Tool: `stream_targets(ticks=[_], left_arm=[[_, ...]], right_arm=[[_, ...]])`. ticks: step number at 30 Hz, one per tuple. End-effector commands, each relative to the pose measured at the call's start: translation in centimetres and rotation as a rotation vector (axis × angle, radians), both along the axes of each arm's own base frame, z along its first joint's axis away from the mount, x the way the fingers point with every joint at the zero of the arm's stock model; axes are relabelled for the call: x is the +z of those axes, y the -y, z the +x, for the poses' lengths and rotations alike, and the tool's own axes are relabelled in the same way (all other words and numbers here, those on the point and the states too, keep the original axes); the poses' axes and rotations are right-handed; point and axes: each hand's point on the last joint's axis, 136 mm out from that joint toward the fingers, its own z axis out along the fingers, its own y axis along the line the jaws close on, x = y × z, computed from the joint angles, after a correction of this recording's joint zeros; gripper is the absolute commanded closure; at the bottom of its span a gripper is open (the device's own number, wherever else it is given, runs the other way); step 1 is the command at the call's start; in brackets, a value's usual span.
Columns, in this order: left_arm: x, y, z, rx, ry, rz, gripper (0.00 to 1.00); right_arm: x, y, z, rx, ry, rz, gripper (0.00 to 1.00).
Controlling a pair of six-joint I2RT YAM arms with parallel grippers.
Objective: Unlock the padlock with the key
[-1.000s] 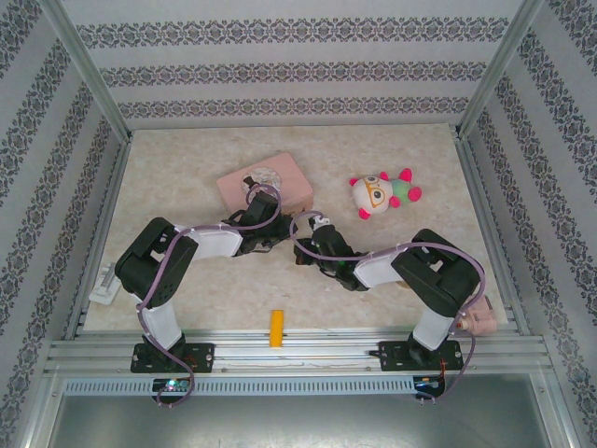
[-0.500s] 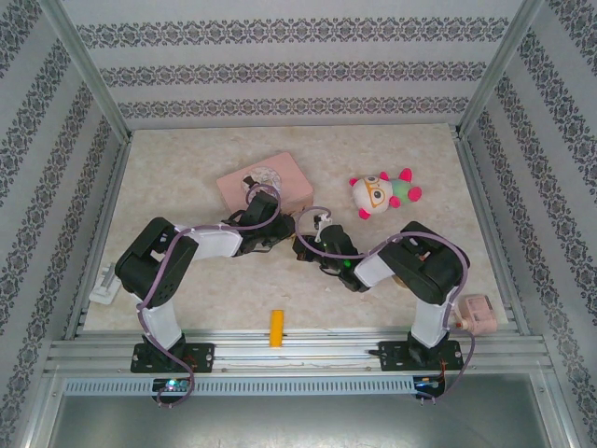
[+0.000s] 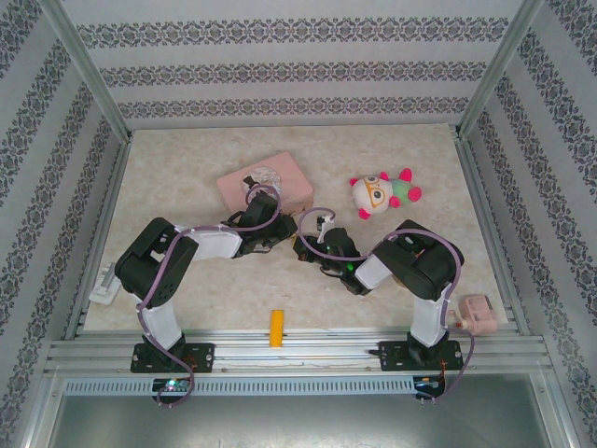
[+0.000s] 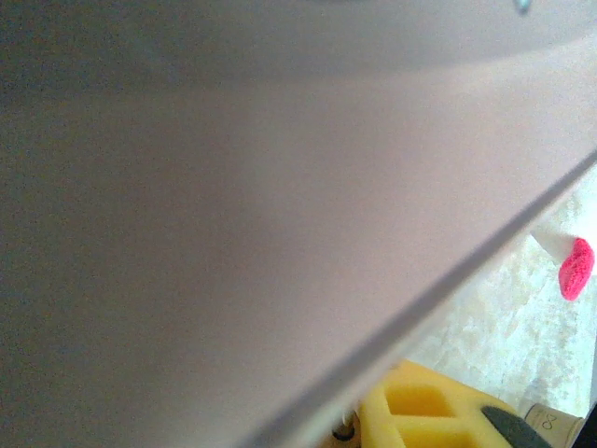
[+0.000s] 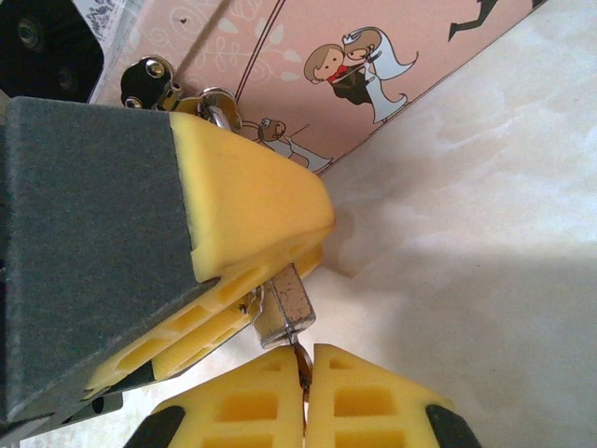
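1. Beside the pink tin (image 5: 308, 84), the left gripper (image 5: 280, 271) pinches the padlock (image 5: 285, 313), whose body juts out below its fingers.
2. The right gripper (image 5: 306, 397) presses its pads together on the key (image 5: 301, 362), just beneath the padlock.

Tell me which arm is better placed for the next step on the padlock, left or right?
Right. Its pincer is shut on the key, whose tip sits right under the padlock. The left pincer only grips the padlock, so it should hold steady.
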Motion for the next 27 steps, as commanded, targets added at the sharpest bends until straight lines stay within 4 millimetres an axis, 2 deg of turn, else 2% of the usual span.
stream_targets(ticks=[1, 11, 19, 27], left_arm=[[0.9, 1.6, -1.1, -0.046, -0.036, -0.104, 0.83], [0.9, 1.9, -1.7, -0.080, -0.053, -0.106, 0.84], [1.3, 1.5, -2.3, -0.102, -0.055, -0.091, 0.83], [1.8, 2.2, -2.6, -0.134, -0.062, -0.124, 0.83]], right_arm=[[-0.1, 0.5, 0.4, -0.036, 0.005, 0.006, 1.00], [-0.2, 0.3, 0.9, -0.037, -0.003, 0.001, 1.00], [-0.2, 1.2, 1.6, -0.059, -0.015, -0.001, 1.00], [0.2, 1.1, 2.1, -0.050, -0.009, 0.003, 1.00]])
